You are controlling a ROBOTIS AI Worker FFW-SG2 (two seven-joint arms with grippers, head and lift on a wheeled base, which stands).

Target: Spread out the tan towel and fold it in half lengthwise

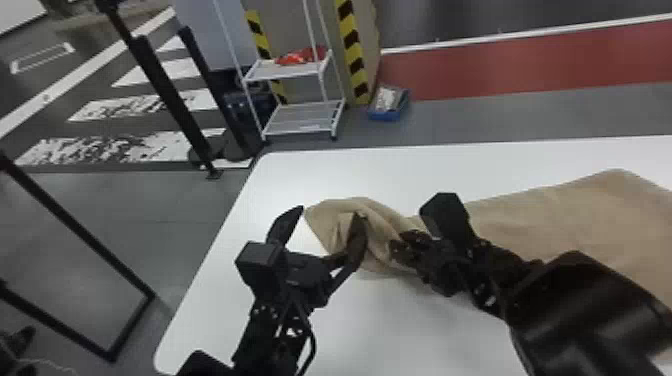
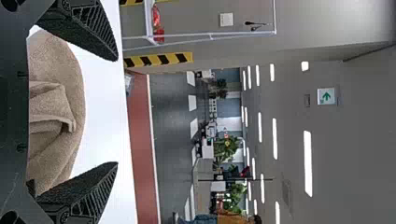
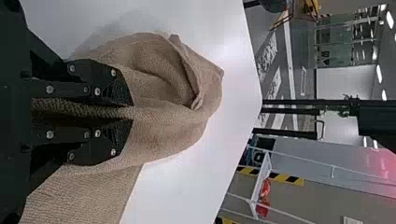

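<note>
At the left, the left hand (image 1: 330,212) was released, its fingers spread wide at the bunched end of the tan towel (image 1: 547,212). Next to it, the right hand (image 1: 401,244) was clenched on a gathered fold, and from there the towel ran flatter toward the right across the white desk (image 1: 320,172).

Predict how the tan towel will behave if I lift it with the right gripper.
The towel looks floppy: it bunches in soft folds beyond the right gripper, so it will probably droop. Its rough weave seems unlikely to slip from that closed grip. The wide part lying on the table will likely drag behind.
</note>
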